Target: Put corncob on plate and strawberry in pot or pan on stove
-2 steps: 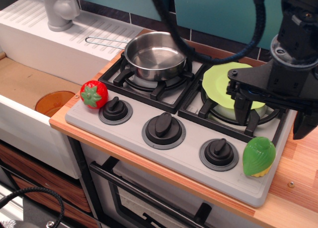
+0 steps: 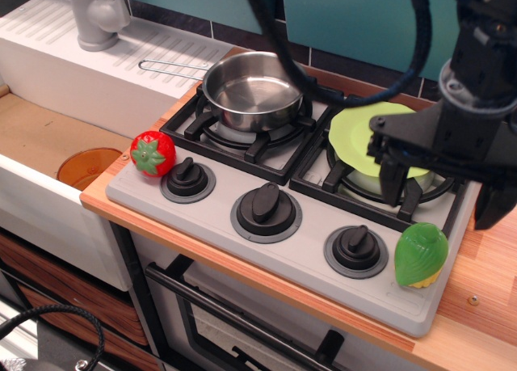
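Note:
The green corncob with its yellow base stands on the front right corner of the grey stove. The lime-green plate lies on the right burner, empty. The red strawberry sits on the stove's front left corner. The steel pan stands empty on the left burner, its wire handle pointing left. My black gripper hangs open and empty over the plate's right side, just behind and above the corncob, and hides part of the plate.
An orange translucent cup lies in the sink at the left. A grey tap and a white draining board stand at the back left. The wooden counter runs along the stove's right. Black cables hang above the pan.
The gripper has shifted only very slightly over the plate. The corncob, strawberry, pan and plate have not moved.

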Tool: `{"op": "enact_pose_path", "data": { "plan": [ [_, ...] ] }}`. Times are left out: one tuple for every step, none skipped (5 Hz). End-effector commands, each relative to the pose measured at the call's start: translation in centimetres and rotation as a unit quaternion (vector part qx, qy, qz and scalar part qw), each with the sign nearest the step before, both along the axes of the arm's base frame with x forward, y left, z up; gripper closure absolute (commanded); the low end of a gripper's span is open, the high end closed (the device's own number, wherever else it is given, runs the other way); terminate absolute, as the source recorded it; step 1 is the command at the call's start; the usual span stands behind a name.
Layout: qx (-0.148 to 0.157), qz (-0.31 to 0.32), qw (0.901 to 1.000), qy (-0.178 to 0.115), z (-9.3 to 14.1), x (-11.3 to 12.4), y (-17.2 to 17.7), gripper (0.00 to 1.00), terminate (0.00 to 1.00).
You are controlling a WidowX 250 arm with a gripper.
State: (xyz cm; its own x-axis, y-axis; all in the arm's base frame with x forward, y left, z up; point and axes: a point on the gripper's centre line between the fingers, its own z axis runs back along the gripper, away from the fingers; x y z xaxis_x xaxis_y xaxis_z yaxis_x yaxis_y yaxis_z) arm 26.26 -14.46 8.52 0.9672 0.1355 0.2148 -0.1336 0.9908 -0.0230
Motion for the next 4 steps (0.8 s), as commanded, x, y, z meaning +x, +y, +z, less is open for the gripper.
{"op": "enact_pose_path", "data": {
  "plan": [
    [-0.021,-0.007,0.9990,-0.039,-2.0,0.6,0.0,0.00,0.00],
    [-0.024,-0.004,0.9986,-0.046,-2.9,0.5,-0.1,0.00,0.00],
    [-0.027,0.001,0.9984,-0.051,-3.7,0.3,-0.1,0.00,0.00],
    [-0.027,0.005,0.9979,-0.058,-4.5,0.2,-0.3,0.00,0.00]
  ]
}}
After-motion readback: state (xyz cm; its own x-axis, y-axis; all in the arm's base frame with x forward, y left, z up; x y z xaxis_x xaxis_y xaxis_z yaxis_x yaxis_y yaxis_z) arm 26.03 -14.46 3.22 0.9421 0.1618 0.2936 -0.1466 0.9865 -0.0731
